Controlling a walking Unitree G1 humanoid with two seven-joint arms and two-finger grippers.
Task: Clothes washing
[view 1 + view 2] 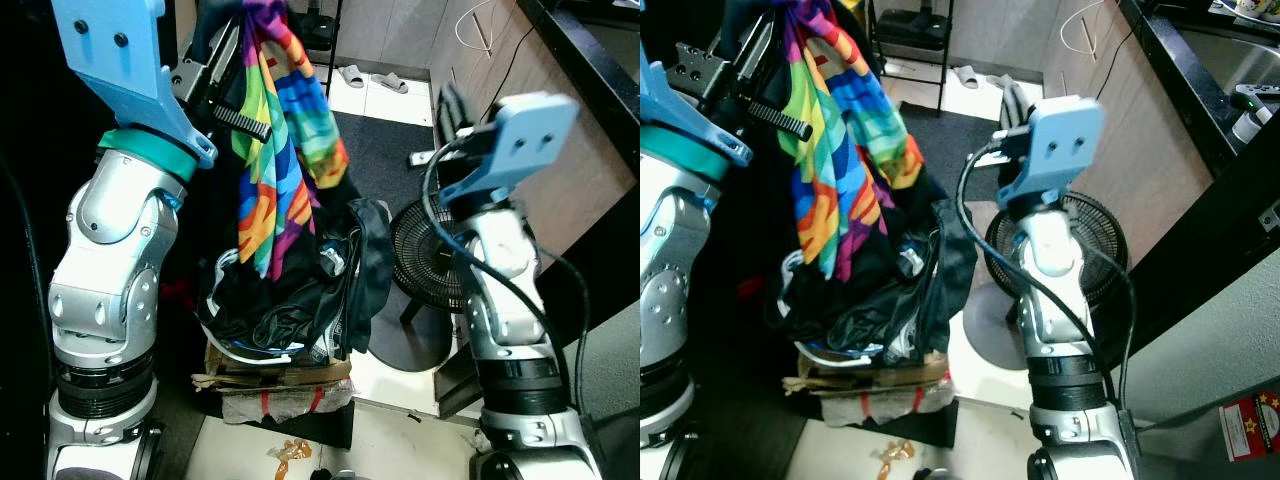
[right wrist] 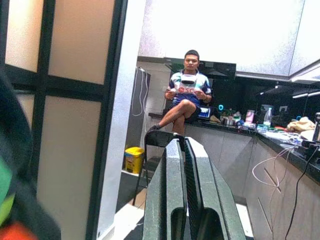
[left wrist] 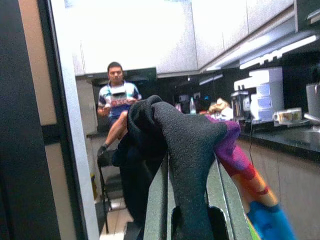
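Lifting a multicoloured garment (image 1: 275, 130) clear of the laundry heap, the left pincer (image 1: 232, 75) sits at the upper left of the frame, clamped on the cloth together with a dark piece; the left wrist view confirms fabric (image 3: 185, 145) draped between its fingers. The garment hangs free, its hem just above the pile of dark clothes (image 1: 300, 290) at frame centre. The right pincer (image 2: 182, 190) is raised at the upper right, closed and empty. Judged progress: early stage, one item picked, the heap untouched, no washing machine visible, loading not yet done
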